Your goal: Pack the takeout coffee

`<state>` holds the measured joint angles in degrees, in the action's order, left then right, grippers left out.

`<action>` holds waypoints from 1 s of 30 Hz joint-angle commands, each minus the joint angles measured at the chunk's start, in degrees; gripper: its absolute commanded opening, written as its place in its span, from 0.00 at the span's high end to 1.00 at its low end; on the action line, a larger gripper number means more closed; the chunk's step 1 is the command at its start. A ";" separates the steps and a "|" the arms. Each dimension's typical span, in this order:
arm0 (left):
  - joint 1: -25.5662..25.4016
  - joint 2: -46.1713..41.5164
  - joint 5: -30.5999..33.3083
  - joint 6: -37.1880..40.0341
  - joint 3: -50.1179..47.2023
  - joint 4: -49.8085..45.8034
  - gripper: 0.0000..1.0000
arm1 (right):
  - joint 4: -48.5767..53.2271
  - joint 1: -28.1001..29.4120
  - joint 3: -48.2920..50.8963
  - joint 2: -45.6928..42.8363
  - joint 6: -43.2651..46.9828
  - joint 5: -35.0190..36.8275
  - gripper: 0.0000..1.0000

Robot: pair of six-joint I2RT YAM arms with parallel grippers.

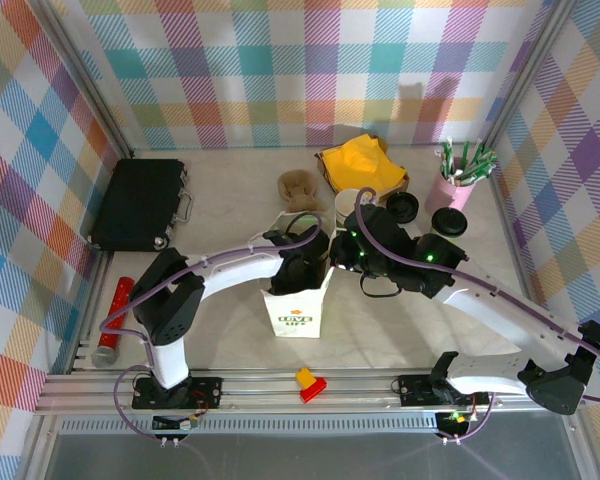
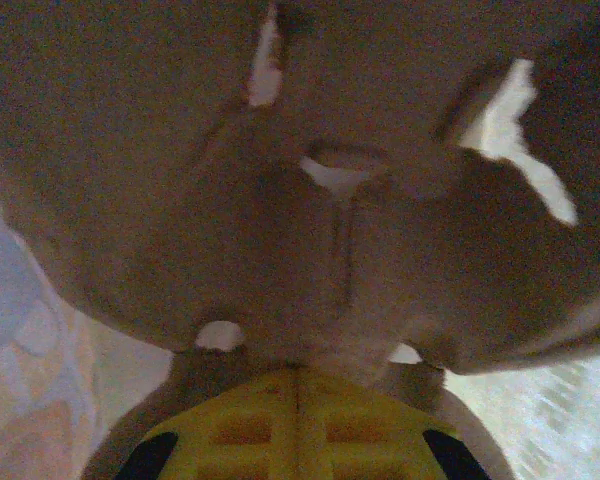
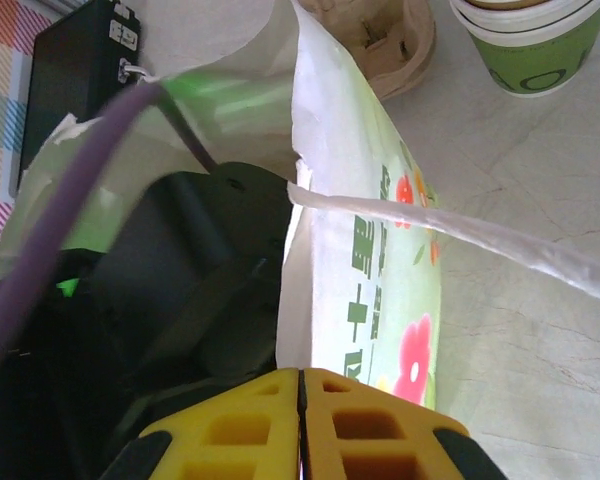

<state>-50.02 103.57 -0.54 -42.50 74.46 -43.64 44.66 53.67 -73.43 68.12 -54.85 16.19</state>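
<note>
Holding of the paper bag (image 1: 295,310) noted; green cup (image 3: 530,55) not yet packed.
Green cup stands upright on the table (image 3: 540,200) beyond the paper bag's far right corner, apart from it. Right gripper (image 3: 300,385) is pinched on the bag's rim. Left gripper (image 2: 298,385) is closed deep inside the bag, its hold unclear. Judgement: cup light, thin-walled, crushable, spillable; grasp gently around mid-wall and keep it upright.

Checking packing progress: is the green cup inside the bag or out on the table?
Out: the green cup stands upright on the table, beyond the white paper bag, not inside it.
</note>
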 commanded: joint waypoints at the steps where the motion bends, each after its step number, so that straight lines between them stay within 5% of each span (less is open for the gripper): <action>1: -0.61 -5.23 -0.87 -0.61 3.20 -3.49 0.99 | 1.12 0.38 0.10 -0.88 0.23 1.91 0.89; 19: -0.52 -11.69 -3.24 -1.44 11.13 -6.63 0.98 | 2.49 0.81 -0.92 -2.55 0.87 4.38 0.86; 30: -0.52 -14.16 2.70 -0.23 19.09 -14.57 0.92 | 2.58 0.82 -2.34 -4.34 1.40 5.06 0.63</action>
<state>-50.15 91.57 -0.71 -43.05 91.02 -53.60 46.44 54.08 -73.60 65.65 -54.37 19.94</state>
